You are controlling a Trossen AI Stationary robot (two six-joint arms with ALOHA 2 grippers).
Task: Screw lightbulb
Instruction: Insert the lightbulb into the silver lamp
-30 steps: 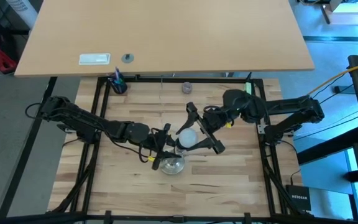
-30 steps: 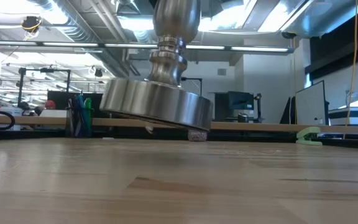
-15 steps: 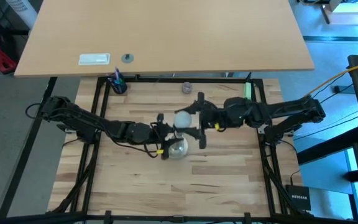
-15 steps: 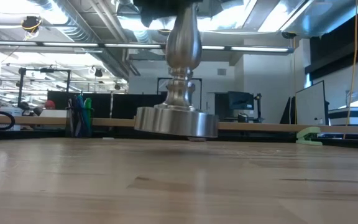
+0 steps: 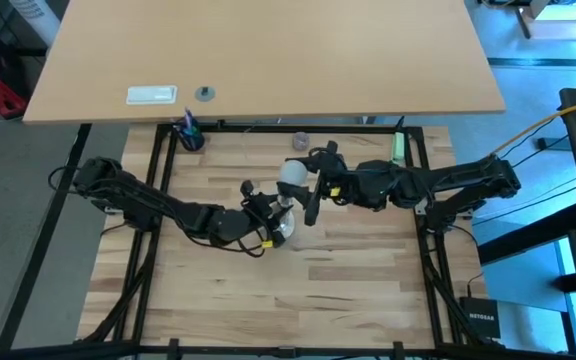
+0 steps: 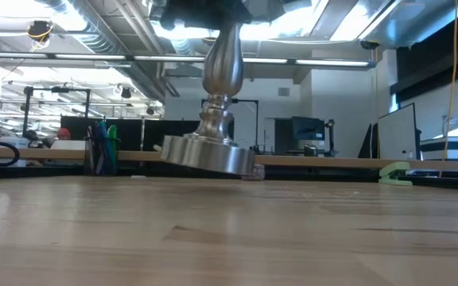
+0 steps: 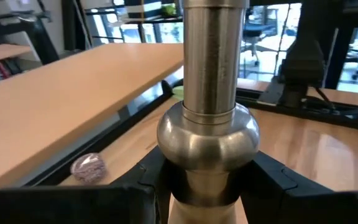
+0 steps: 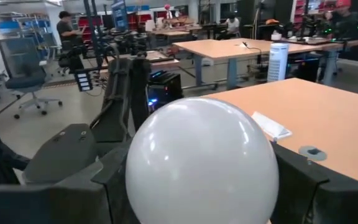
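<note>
Right gripper (image 5: 298, 187) has its fingers (image 8: 89, 186) spread to either side of the lightbulb (image 8: 202, 163) and clamped on the white globe, holding it mid-table, just beside the left arm's load. Left gripper (image 5: 265, 213) is closed on the silvery stand (image 7: 208, 140), its dark fingers (image 7: 145, 186) pinching the stem right under the round collar. From table height, the stand's round base (image 6: 207, 154) hangs tilted, clear of the wood, one edge lower than the other; the bulb isn't visible there at all. From above, bulb and stand sit nearly on top of each other at the centre of the table (image 5: 358, 270), with bare planks toward the near edge and on both sides. A small purplish knob (image 5: 299, 141) lies near the far edge, well apart from both grippers, and the left wrist view picks it up by the table's far rail
</note>
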